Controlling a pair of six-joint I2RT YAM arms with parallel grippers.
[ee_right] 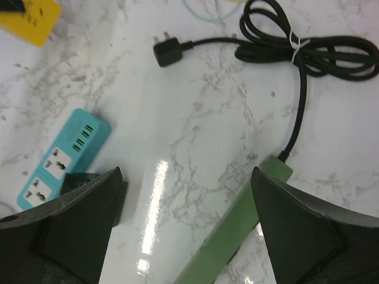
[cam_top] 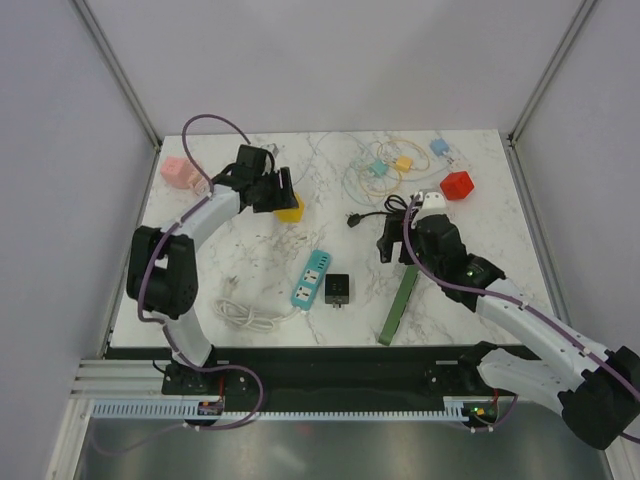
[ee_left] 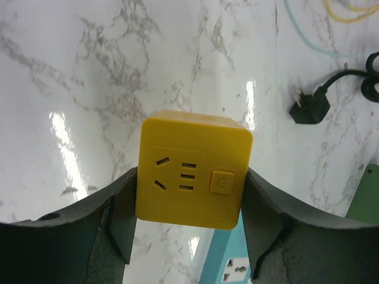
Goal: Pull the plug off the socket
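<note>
Found the left gripper [ee_left: 189,189] clamped on the yellow socket cube [ee_left: 192,171], with a dark finger [ee_left: 121,219] pressed flat to each side wall and the face with its slots and square button turned toward the wrist camera. Saw that the cube hung clear above the marble table [cam_top: 431,290]. Placed it, from overhead, left of centre toward the far side of the table.

Spotted the black plug [ee_left: 309,107] lying on the marble to the cube's right, apart from it, prongs bare. Traced its black cord [ee_right: 308,50] through a tied coil and down into the far end of the green power strip [ee_right: 237,231].

Found the right gripper [ee_right: 185,177] spread wide and gripping nothing, poised over bare marble. Saw the green power strip just beneath its right finger and the teal power strip [ee_right: 62,160] off past its left one, the black plug lying farther out ahead.

Noted, from overhead, a black cube adapter [cam_top: 337,289] just beside the teal power strip and a white cord [cam_top: 245,315] looped at that strip's near end. Picked out, farther off, a red cube [cam_top: 457,185] near the far right and a pink cube [cam_top: 180,172] at the far left edge.
</note>
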